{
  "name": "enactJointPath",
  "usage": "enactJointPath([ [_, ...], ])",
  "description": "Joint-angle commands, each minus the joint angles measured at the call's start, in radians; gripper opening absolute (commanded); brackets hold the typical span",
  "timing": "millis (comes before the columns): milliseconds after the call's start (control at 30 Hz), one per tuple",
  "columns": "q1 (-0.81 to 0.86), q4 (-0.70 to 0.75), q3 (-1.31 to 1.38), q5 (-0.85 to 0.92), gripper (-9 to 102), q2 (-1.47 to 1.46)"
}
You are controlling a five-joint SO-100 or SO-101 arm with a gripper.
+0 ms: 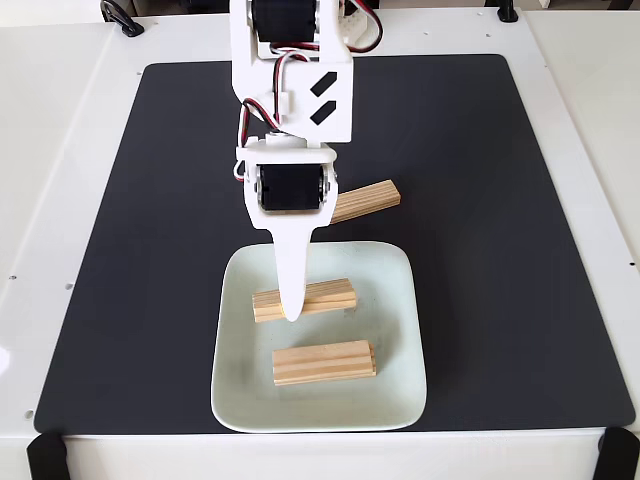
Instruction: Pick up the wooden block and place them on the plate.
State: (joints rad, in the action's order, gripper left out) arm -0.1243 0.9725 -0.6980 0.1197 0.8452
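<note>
Three wooden blocks show in the fixed view. One of them lies flat inside the plate [400, 330], and one shows at its back part in the view. The near wooden block [324, 362] sits toward the front of the plate and looks like two bars stacked, one on the other. The middle wooden block [330, 296] shows by the jaws, at the back part of the plate in the view, a little tilted, with its left end lower in the view. The far wooden block [370, 198] lies off the plate, on the black mat [480, 200], just behind the plate's back rim. It is tilted too, and its left end hides behind the arm.

The plate is pale mint-white and square with round corners. It sits at the front of the mat, near the middle.

The white arm [295, 90] reaches down from the top of the view. Its jaws [291, 312] point down at the middle wooden block, and the long white finger [288, 270] crosses over that block a little left of its middle. I cannot tell if the jaws are spread or pressed together, because just one finger can be seen from here.

The mat lies on a white counter [60, 150]. Two black clamps [45, 455] sit at the front corners of the counter.
</note>
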Motion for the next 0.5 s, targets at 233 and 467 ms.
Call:
enactJointPath([
  [233,-0.003,0.034,0.054,-0.005,-1,0.018],
  [467,-0.003,0.028,0.054,-0.003,-1,0.017],
])
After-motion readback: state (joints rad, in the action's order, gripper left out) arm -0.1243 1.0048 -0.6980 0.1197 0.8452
